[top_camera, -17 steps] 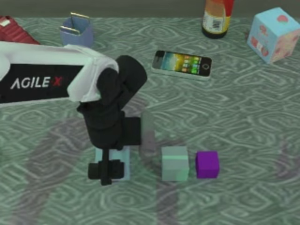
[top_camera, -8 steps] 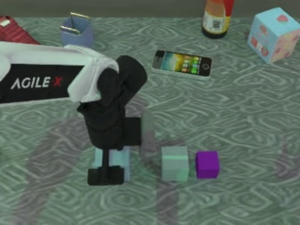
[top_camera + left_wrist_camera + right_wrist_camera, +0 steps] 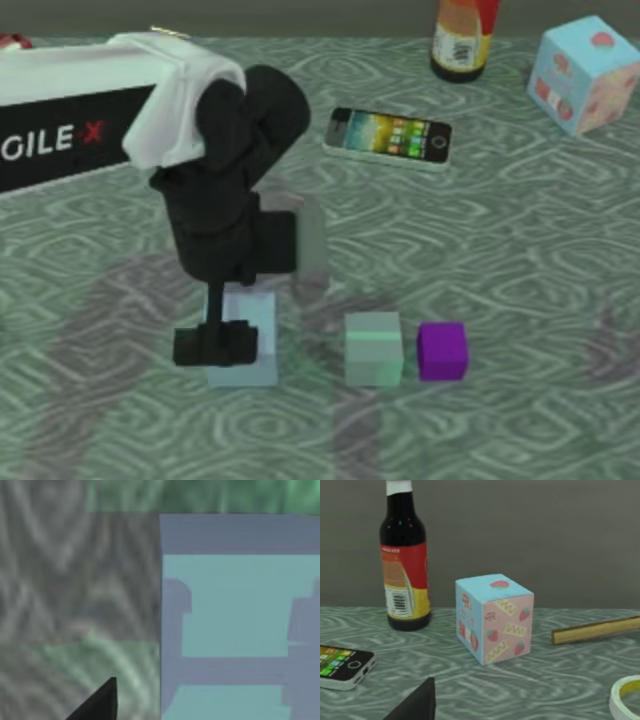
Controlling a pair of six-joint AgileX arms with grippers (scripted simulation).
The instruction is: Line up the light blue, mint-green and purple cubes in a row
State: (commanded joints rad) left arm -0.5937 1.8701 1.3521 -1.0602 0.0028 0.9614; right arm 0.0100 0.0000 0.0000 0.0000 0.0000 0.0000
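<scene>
The light blue cube [image 3: 252, 318] rests on the table, left of the mint-green cube [image 3: 373, 347] and the purple cube [image 3: 442, 350], all three roughly in one row. A gap separates the light blue cube from the mint-green one, while mint-green and purple stand close together. My left gripper [image 3: 215, 345] hovers over the light blue cube's left part, open and holding nothing. In the left wrist view the light blue cube [image 3: 235, 610] fills one side, apart from the single visible fingertip [image 3: 100, 705]. My right arm is out of the top view; its wrist view shows one fingertip [image 3: 417, 705].
A phone [image 3: 388, 135], a sauce bottle [image 3: 463, 40] and a strawberry-print box [image 3: 585, 75] sit at the back. The right wrist view shows the same bottle [image 3: 405, 565], box [image 3: 494, 617] and phone [image 3: 342, 665], plus a wooden stick [image 3: 595, 629] and a tape roll [image 3: 626, 695].
My left gripper has opened wider and risen off the light blue cube, and the arm has drawn back toward the far left. The cube stays where it was set.
</scene>
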